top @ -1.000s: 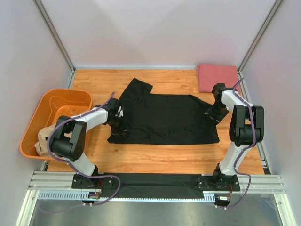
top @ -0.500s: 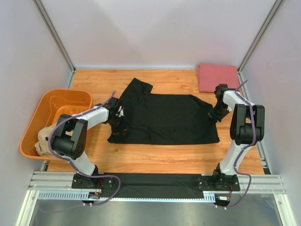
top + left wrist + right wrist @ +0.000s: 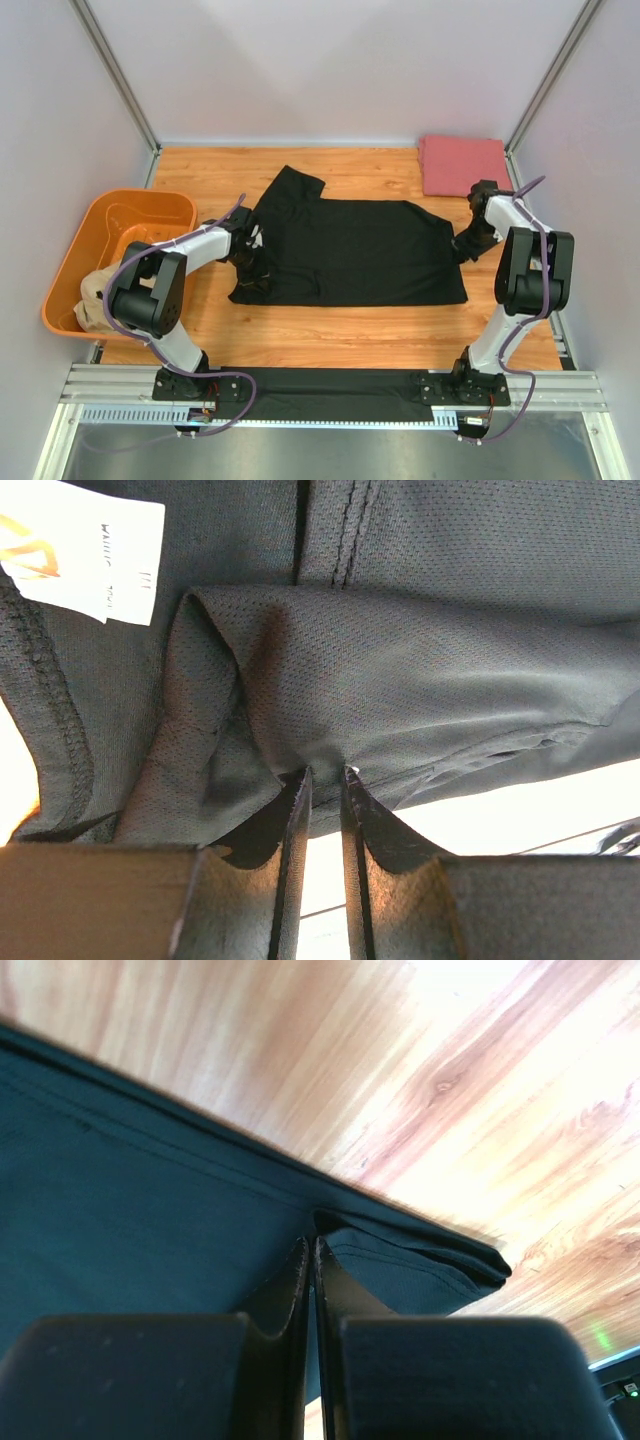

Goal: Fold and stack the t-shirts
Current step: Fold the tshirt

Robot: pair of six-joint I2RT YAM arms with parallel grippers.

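- top view: the black t-shirt [image 3: 350,250] lies spread flat across the middle of the wooden table [image 3: 330,335]. its collar end is to the left, its hem to the right, and 1 sleeve points toward the far edge.
- same view: the left gripper [image 3: 250,265] sits on the collar end and the right gripper [image 3: 466,244] on the hem's middle. finger state is not readable from here.
- left wrist view: the left gripper [image 3: 325,775] has its 2 fingers nearly together, pinching a raised ridge of the black cloth at their tips. a thin bright gap shows below the pinch.
- cloth texture there is a fine mesh knit with double-stitched seams. the neck label [image 3: 85,545] is a white rectangle with grey print, upper left.
- right wrist view: the right gripper [image 3: 310,1245] has its fingers closed almost flush on the hem edge, where the cloth doubles into a small folded corner over the wood.
- wood surface: glossy, with orange-brown grain.
- top view only: the pinkish-red t-shirt [image 3: 462,165] is folded into a rectangle at the far right corner, apart from the black one.
- top view only: the tan t-shirt [image 3: 95,293] lies crumpled inside the orange tub [image 3: 140,194] at the table's left edge.
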